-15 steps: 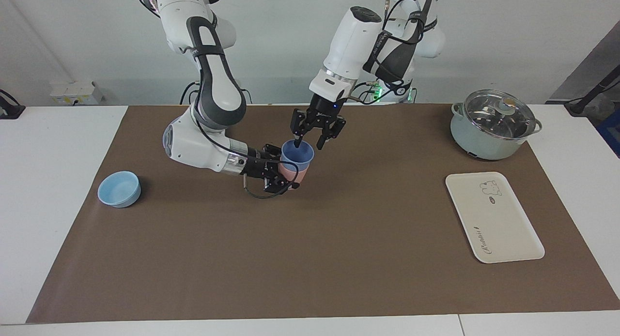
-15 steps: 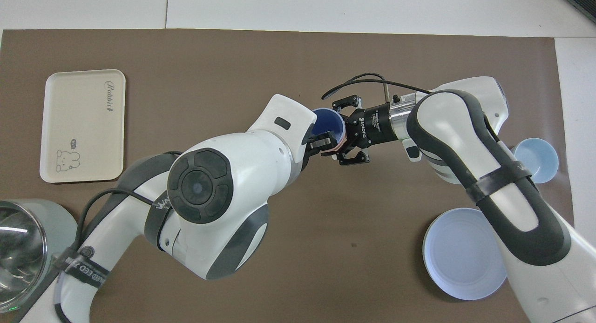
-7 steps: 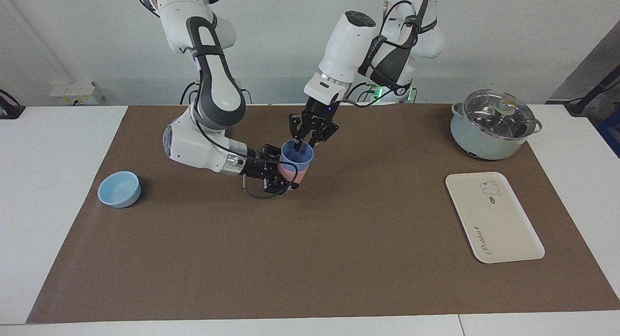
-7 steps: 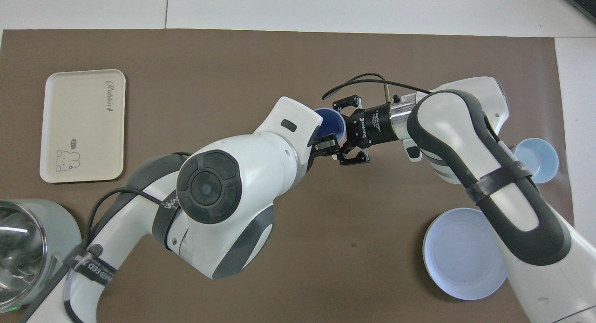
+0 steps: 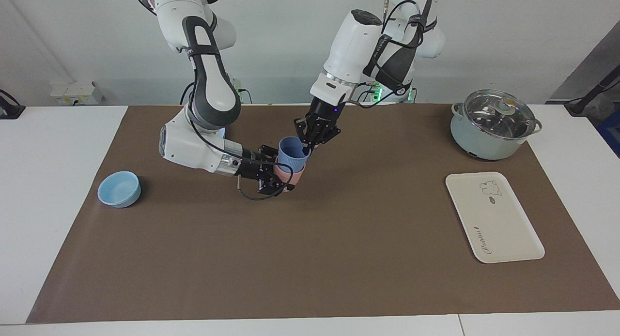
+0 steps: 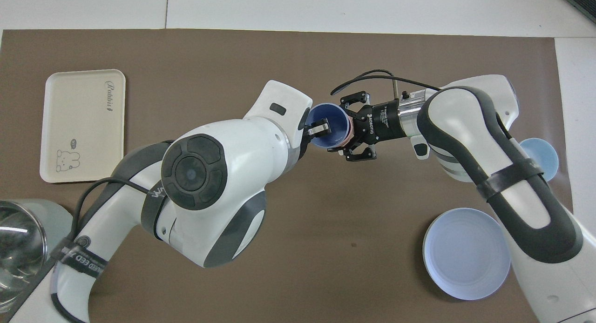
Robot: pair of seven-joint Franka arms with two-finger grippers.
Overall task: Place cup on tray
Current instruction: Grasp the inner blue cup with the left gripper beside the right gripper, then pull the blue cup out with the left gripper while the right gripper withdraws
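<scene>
While right gripper [image 5: 283, 176] clamps the pink plastic cup [image 5: 286, 175] mid-mat, left gripper [image 5: 310, 141] pinches the nested periwinkle-blue ribbed cup's [image 5: 292, 155] rim; cream-white rectangular tray [image 5: 499, 229] near left-arm edge.

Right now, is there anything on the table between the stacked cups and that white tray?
No. Between the cup and the tray only bare brown mat shows, plainest in the facing view.

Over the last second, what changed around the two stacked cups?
The left tool closed on the cup rim and has lifted it partway out of the pink cup. The right tool still clamps the pink cup. The tray is unmoved.
</scene>
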